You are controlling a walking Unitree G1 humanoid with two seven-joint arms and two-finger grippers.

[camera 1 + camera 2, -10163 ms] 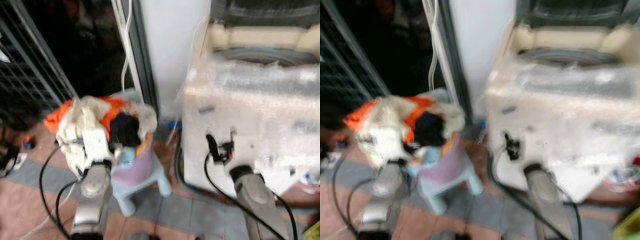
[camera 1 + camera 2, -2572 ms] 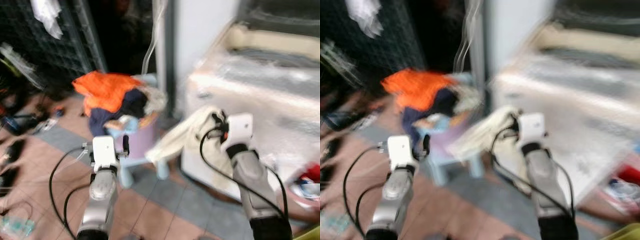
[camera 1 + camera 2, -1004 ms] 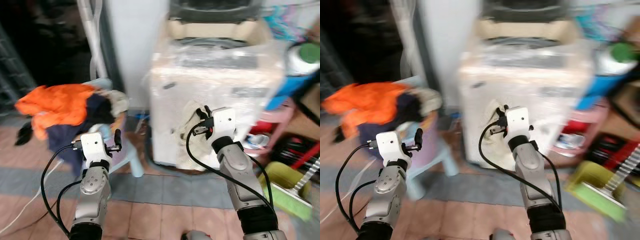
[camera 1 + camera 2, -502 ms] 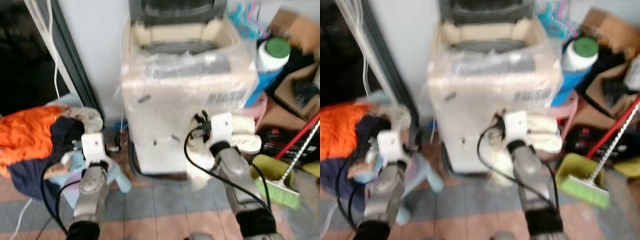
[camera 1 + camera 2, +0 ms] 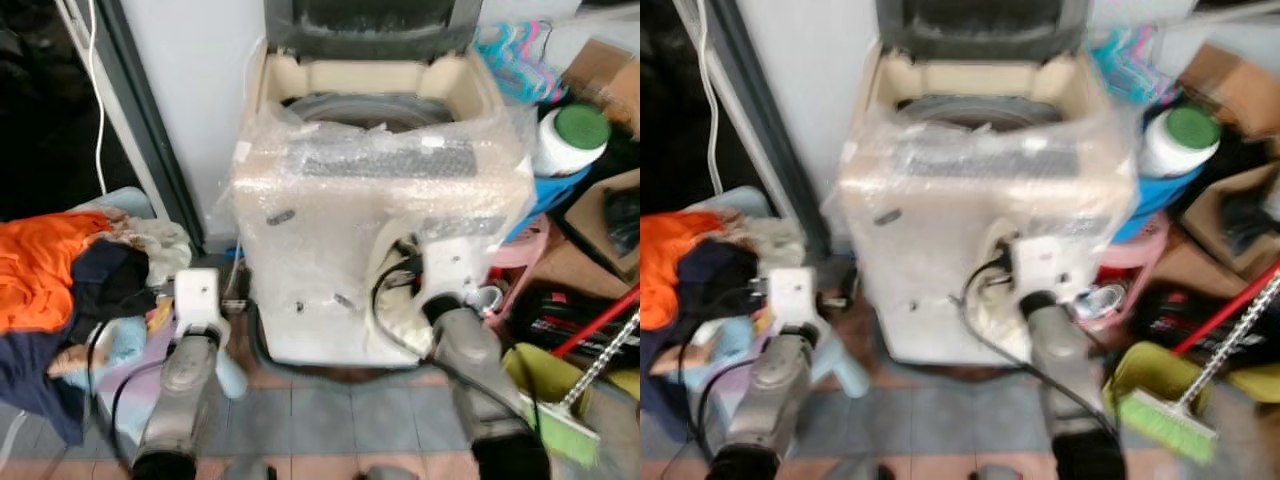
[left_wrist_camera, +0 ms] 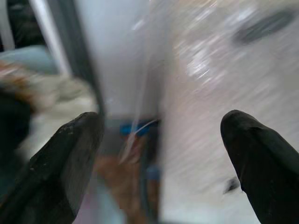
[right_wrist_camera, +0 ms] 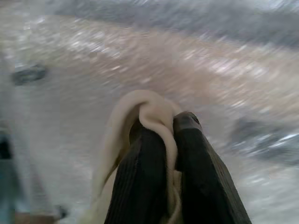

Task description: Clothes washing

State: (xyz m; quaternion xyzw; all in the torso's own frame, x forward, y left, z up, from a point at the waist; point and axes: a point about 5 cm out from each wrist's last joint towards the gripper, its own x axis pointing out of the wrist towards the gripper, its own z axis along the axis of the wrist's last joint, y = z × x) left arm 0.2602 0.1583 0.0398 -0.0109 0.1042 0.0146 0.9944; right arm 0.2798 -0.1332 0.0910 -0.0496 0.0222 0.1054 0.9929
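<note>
— Where's the garment now?

— Middle of the frame. The right gripper (image 7: 170,140) has its fingers pinched together on a cream cloth (image 7: 140,116), held low against the front of the washing machine (image 5: 330,240). The machine is wrapped in clear plastic, lid up, with the drum opening (image 5: 360,105) in the upper middle.

— So what makes this step go well?

— I'd say lift high enough that the hanging tail clears the front rim, carry it over the opening, and only then let go. Release too soon and it slides down the plastic to the floor.

— And the other arm?

— The left gripper (image 6: 159,149), lower left, has its fingers spread wide with nothing between them. It's beside the pile of clothes (image 5: 60,290), orange and dark, at the left edge.

— Any brand or writing?

— None I can read. The panel under the plastic is blurred, and the green-capped bottle (image 5: 565,140) at upper right shows no legible label.
</note>
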